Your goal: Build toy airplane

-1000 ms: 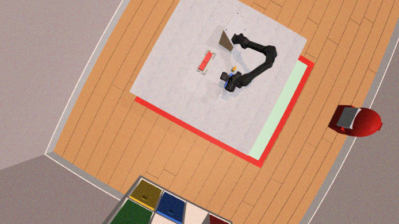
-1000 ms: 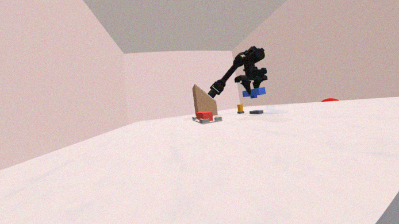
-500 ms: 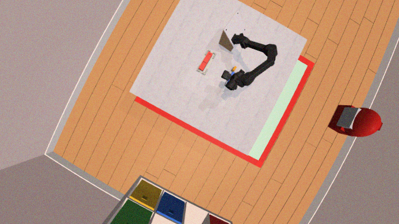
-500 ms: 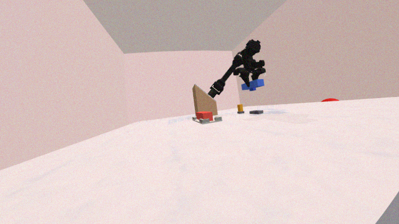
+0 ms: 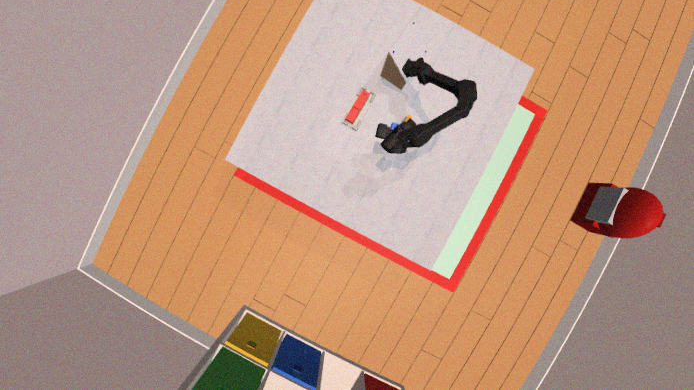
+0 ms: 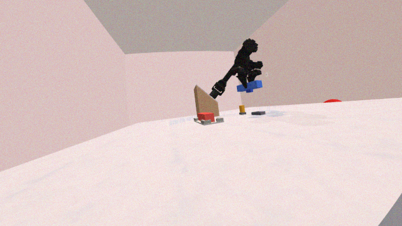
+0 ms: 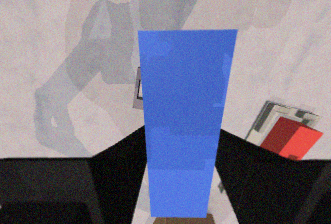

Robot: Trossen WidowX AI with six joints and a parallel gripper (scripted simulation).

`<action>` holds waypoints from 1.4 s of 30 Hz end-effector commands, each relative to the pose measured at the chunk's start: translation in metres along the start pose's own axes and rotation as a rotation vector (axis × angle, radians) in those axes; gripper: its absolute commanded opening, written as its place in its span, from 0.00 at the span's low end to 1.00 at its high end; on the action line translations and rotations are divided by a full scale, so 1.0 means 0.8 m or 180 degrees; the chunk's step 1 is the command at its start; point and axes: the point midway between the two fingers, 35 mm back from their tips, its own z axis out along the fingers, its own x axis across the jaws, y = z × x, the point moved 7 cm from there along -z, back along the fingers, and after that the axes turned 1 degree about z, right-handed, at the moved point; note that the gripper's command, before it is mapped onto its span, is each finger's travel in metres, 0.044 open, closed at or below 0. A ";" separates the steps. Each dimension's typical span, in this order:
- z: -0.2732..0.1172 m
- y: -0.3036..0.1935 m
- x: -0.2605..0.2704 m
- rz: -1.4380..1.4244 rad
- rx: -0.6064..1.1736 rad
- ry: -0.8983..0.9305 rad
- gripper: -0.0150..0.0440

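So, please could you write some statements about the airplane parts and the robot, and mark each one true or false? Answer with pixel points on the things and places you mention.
1. The hand (image 6: pixel 249 84) (image 7: pixel 178 129) is closed on the blue wing (image 6: pixel 257 84) (image 7: pixel 186 100). True.
2. The red fuselage (image 5: pixel 358 106) (image 6: pixel 205 116) (image 7: pixel 292 138) lies on the table outside the cradle. False: it is in the cradle (image 5: pixel 354 126) (image 6: pixel 205 121) (image 7: pixel 258 125).
3. The orange tail fin (image 5: pixel 407 118) (image 6: pixel 241 108) is already fitted on the fuselage. False: it stands apart from it, on a small dark base (image 6: pixel 242 113).
4. The wing is held up in the air. True.
5. The brown board (image 5: pixel 392 72) (image 6: pixel 207 103) lies flat. False: it stands upright.
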 end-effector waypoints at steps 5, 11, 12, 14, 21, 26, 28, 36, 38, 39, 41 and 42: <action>0.004 -0.006 -0.031 -0.0388 0.0009 -0.0032 0.25; 0.007 -0.011 -0.054 -0.0690 0.0016 -0.0045 0.25; 0.007 -0.012 -0.058 -0.0740 0.0017 -0.0047 0.25; 0.008 -0.014 -0.066 -0.0843 0.0019 -0.0050 0.25; 0.012 -0.023 -0.093 -0.1202 0.0028 -0.0058 0.25; 0.015 -0.031 -0.112 -0.1458 0.0034 -0.0060 0.25; 0.016 -0.034 -0.119 -0.1561 0.0037 -0.0061 0.25; 0.021 -0.048 -0.148 -0.1978 0.0044 -0.0058 0.25; 0.023 -0.052 -0.156 -0.2083 0.0046 -0.0056 0.25; 0.023 -0.054 -0.159 -0.2136 0.0046 -0.0055 0.25; 0.025 -0.058 -0.166 -0.2242 0.0047 -0.0053 0.25; 0.025 -0.061 -0.170 -0.2294 0.0048 -0.0052 0.25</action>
